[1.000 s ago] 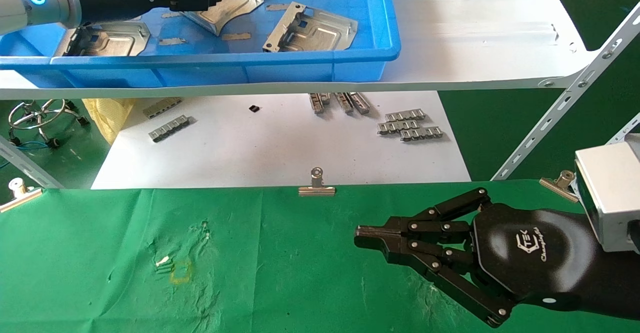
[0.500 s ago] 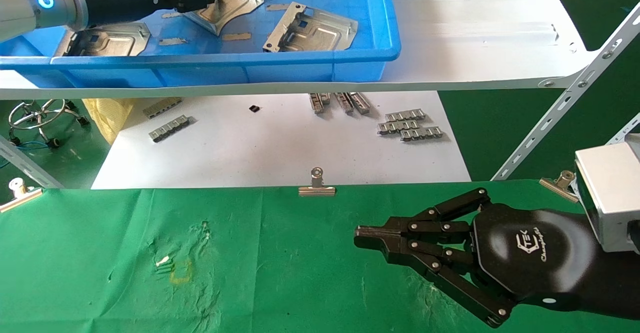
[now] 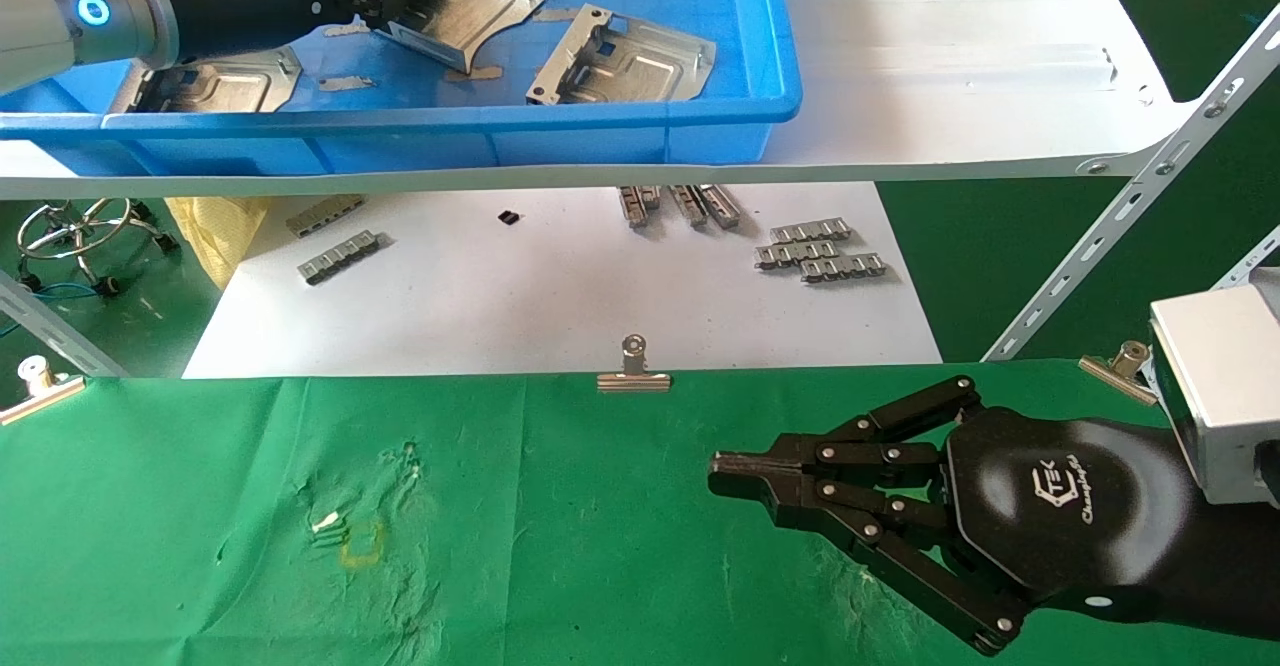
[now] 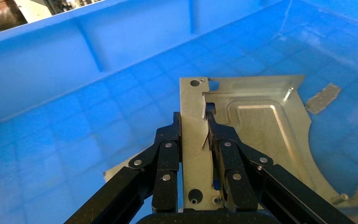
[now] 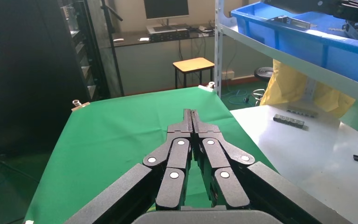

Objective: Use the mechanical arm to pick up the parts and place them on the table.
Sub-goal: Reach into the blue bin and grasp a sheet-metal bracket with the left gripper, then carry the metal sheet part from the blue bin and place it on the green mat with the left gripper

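The left gripper (image 3: 395,1) is reaching into the blue bin (image 3: 640,116) on the white shelf (image 3: 950,66), and its fingers (image 4: 168,140) are pinching the upturned flange of one metal part (image 3: 470,6), with one finger on each side of that thin wall. In the left wrist view the gripped part (image 4: 256,135) is showing its embossed recess and concave edge, and its far end is appearing tilted up off the bin floor, though how far clear it is cannot be told. Two more parts are lying in the bin: one (image 3: 625,56) is sitting toward the bin's right side, apart from the held piece, and another (image 3: 215,86) is lying near the front left wall, partly under the left arm. Below the shelf, a white board (image 3: 560,296) is carrying small grey ribbed strips (image 3: 820,251). The right gripper (image 3: 730,476) is hovering over the green-clothed surface (image 3: 560,546) at the lower right, with its fingers (image 5: 192,122) pressed together and holding nothing. A silver binder clip (image 3: 633,371) is sitting on the far edge of the green cloth, near the middle, and the cloth in front of it is wrinkled around a small yellow square mark (image 3: 362,544).
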Action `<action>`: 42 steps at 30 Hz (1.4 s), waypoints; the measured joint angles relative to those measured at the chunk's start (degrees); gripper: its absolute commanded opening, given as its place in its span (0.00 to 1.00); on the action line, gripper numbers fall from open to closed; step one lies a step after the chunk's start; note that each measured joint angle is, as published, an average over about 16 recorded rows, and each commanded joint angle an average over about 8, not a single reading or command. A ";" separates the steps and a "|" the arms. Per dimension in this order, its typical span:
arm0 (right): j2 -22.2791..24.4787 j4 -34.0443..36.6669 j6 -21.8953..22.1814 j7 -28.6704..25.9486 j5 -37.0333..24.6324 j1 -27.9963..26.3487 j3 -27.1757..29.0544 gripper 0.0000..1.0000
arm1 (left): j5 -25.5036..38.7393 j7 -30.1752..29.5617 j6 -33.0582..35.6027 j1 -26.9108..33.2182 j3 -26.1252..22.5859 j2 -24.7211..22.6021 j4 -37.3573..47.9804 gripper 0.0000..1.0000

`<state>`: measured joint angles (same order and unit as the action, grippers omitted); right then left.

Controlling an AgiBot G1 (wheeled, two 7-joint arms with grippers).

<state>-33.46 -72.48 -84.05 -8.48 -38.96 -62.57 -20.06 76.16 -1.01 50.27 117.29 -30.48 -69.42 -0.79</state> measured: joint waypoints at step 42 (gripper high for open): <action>0.01 0.00 0.01 0.01 0.02 -0.01 -0.03 1.00 | -24.71 15.87 41.03 -24.30 -7.92 27.43 -39.20 0.00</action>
<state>-33.45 -72.48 -84.04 -8.46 -38.94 -62.58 -20.09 51.45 14.86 91.29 92.99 -38.40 -41.99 -40.00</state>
